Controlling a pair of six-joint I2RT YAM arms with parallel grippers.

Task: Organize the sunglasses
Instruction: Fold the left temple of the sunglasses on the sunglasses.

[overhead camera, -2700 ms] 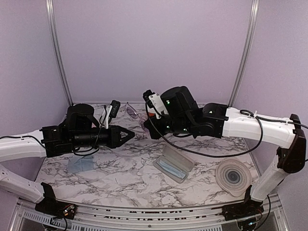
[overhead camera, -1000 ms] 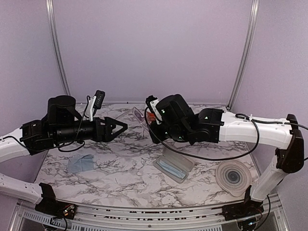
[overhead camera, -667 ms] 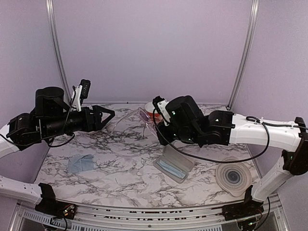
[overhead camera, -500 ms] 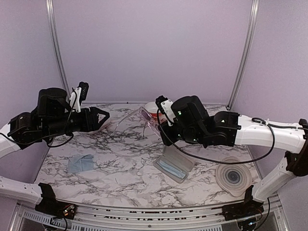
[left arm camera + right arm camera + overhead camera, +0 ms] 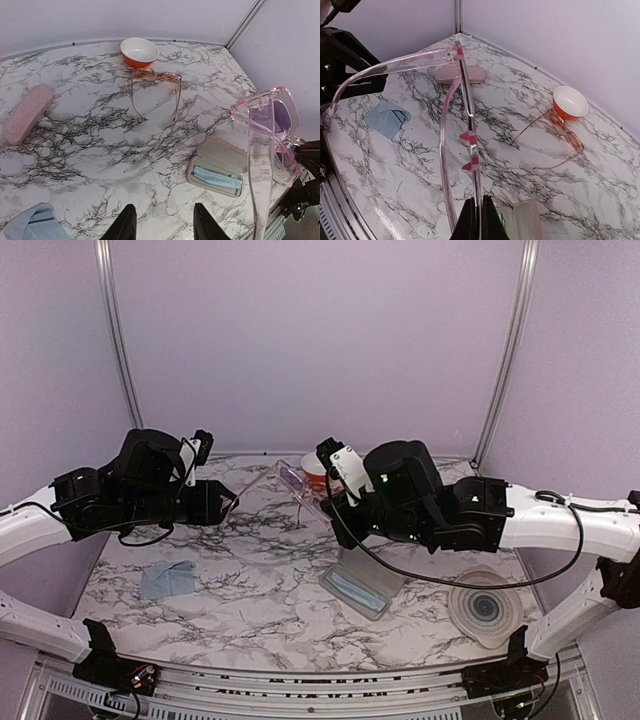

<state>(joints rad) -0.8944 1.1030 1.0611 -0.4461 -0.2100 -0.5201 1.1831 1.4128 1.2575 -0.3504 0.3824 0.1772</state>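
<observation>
Clamping the pale pair aloft, one temple pointing toward the left tool — partly open, empty — the right tool hangs above and just behind the open case, the nearer arm to it, while the orange pair lies on the counter.

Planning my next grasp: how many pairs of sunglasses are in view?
2. A pale pink-framed pair is held above the table by the right tool; an orange-tinted pair lies on the table beside the orange bowl. Others may be hidden.

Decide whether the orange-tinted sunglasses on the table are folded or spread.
Spread: the orange-tinted sunglasses lie with both arms extended straight out from the lenses.
</observation>
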